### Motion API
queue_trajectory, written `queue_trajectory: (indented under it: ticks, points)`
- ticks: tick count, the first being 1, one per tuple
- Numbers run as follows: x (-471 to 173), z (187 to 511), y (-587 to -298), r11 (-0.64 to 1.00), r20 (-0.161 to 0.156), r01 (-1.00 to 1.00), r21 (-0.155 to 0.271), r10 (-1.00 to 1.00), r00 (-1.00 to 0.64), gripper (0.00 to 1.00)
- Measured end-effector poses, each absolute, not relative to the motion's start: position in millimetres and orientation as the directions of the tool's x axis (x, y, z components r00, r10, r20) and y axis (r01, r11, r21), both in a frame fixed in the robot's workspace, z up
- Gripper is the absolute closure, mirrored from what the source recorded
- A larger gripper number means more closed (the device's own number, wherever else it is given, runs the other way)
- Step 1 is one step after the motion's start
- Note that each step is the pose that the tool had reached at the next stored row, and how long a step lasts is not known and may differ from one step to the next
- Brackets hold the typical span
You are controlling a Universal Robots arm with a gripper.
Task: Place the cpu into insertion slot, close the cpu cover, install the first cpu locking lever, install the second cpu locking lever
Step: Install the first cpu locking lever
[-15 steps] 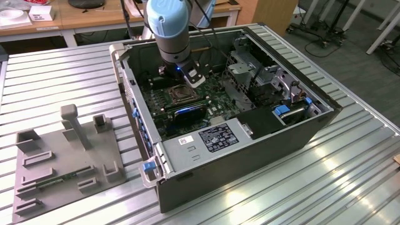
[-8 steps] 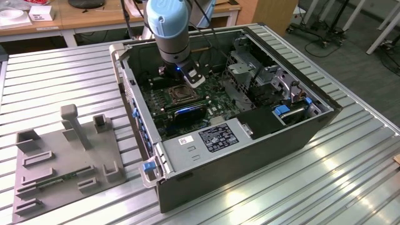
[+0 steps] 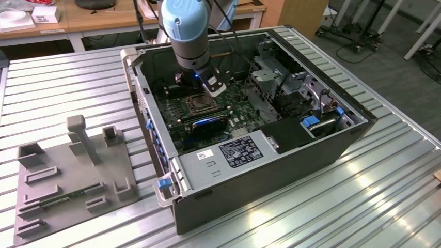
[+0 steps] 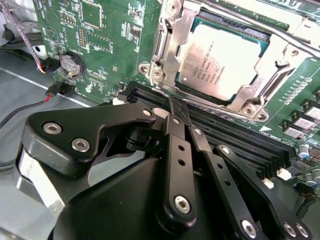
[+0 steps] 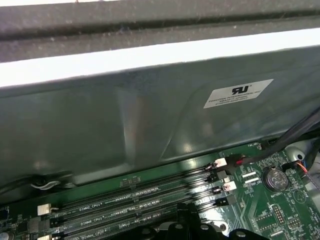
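The cpu (image 4: 222, 60), a pale silver square, lies seated in the insertion slot (image 3: 200, 102) on the green motherboard (image 4: 107, 30). The silver cpu cover (image 4: 252, 90) lies flat around it. A thin metal locking lever (image 4: 166, 95) runs along the socket's near edge. Its bent end meets my gripper (image 4: 174, 107), whose black fingers (image 4: 177, 150) are shut tip to tip. I cannot tell whether the lever end is pinched or just touched. In the exterior view the gripper (image 3: 204, 92) hangs inside the open computer case (image 3: 289, 170), just above the socket.
Black memory slots (image 4: 235, 135) run between my fingers and the socket. A coin battery (image 4: 72, 64) and red-black cables (image 4: 47, 95) lie beside them. A case wall (image 5: 150, 120) rises close by. A grey fixture plate (image 3: 69, 175) sits on the table at the exterior view's left.
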State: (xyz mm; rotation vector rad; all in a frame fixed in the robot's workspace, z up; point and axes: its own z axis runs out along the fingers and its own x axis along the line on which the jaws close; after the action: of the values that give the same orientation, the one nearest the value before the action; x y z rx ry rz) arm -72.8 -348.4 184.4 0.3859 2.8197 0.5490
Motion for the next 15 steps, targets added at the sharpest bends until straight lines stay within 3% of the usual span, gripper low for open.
queue_trajectory:
  ticks: [15]
  points:
    - [-72.5, 183.5, -348.4, 0.895, -0.185, 0.210, 0.393, 0.300, -0.936, 0.89]
